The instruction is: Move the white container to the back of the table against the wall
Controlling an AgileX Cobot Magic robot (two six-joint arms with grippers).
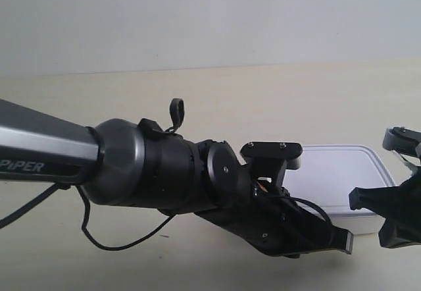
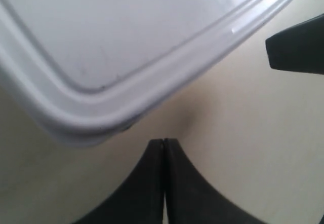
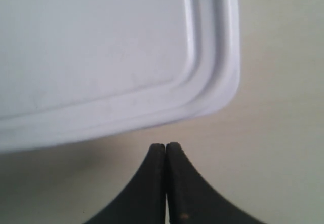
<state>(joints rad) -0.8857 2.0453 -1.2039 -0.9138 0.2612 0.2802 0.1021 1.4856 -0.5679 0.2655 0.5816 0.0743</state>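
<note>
One wall, one table, one white container and two arms show in the exterior view. The arm at the exterior view's left fills the lower left and middle of the frame, a thick grey and black limb with one thin black cable looping beneath it. Its black end reaches the container's near left side. The container lies flat on the table in the lower right of the frame, lid on, well apart from the wall across the top, with bare table between them. The arm at the exterior view's right stands at the right edge, just beside the container's right end. From here I cannot tell how either arm's jaws stand.

The wrist views settle that. In the left wrist view the left gripper has its two black fingers pressed together, pinching nothing, just off a rounded corner of the container. One dark piece shows beside the container's edge, not touching it. In the right wrist view the right gripper is likewise pressed together and empty, near another rounded corner of the container.
</note>
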